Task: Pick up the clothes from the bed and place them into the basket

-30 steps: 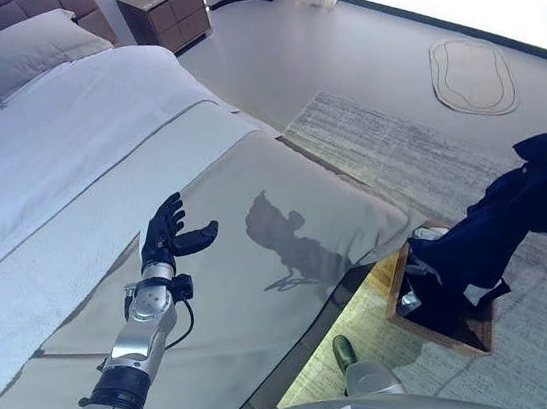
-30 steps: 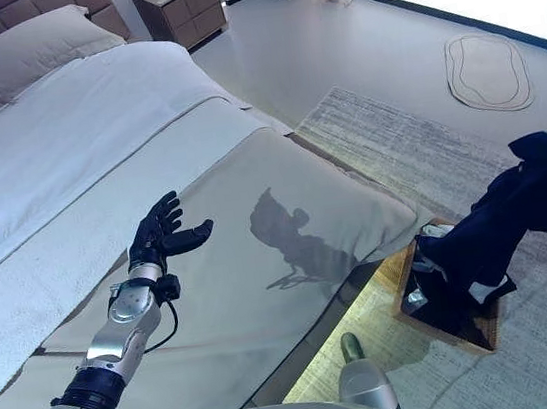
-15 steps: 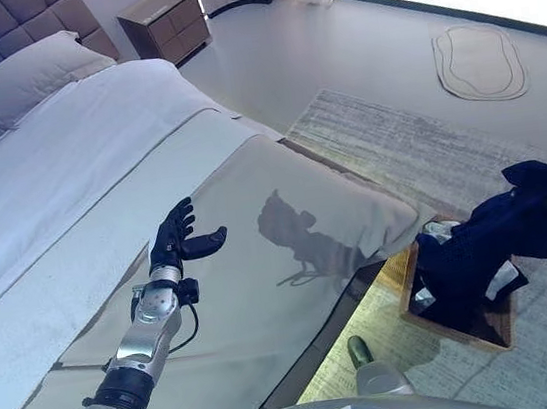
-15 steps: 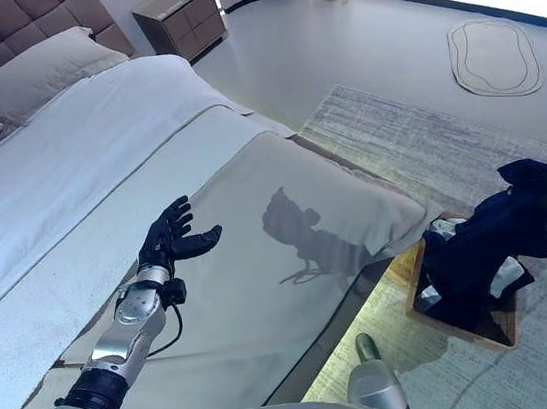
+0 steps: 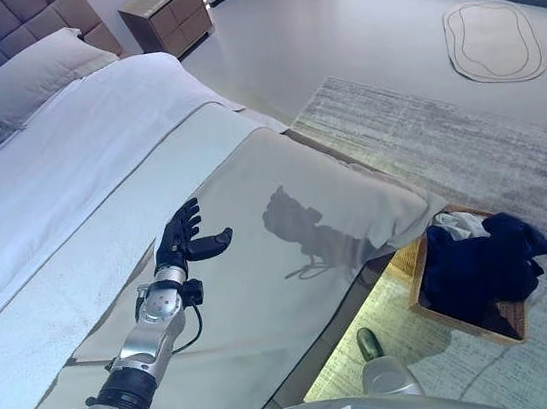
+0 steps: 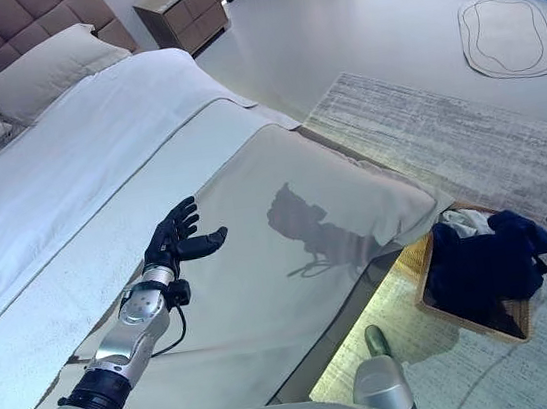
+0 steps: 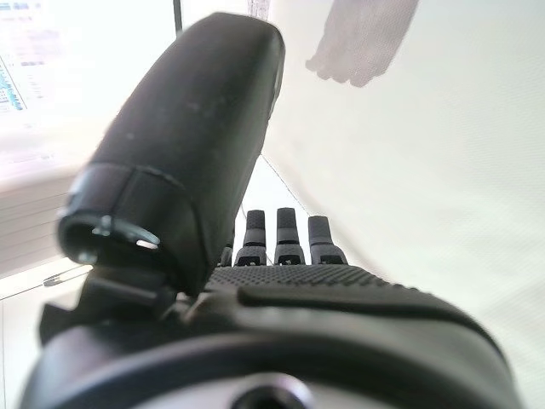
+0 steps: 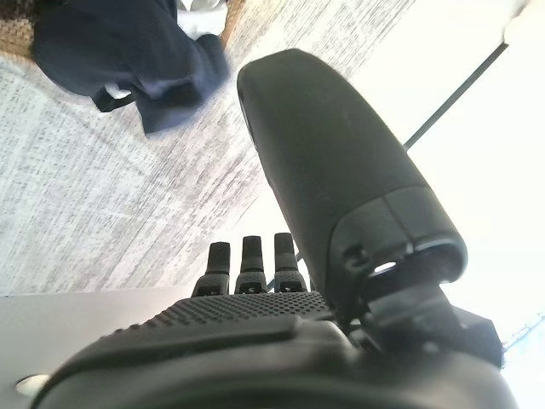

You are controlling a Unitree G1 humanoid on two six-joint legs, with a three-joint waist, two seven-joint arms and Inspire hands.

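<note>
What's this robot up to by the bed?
It is tidying clothes off the bed into a basket on the rug. Right now a dark navy garment lies heaped in the basket, with something white beside it. The right hand is open and empty, off to the side of the basket. The left hand hovers open over the bed cover, holding nothing. No clothes show on the visible part of the bed.

Both eye views look steeply down from the head, sharing the bed [image 5: 256,227], rug [image 5: 448,151] and basket [image 6: 435,279]. Left wrist view sits tight behind the left hand [image 7: 272,281], facing bedding; right wrist view hugs the right hand [image 8: 255,290], facing rug.
</note>
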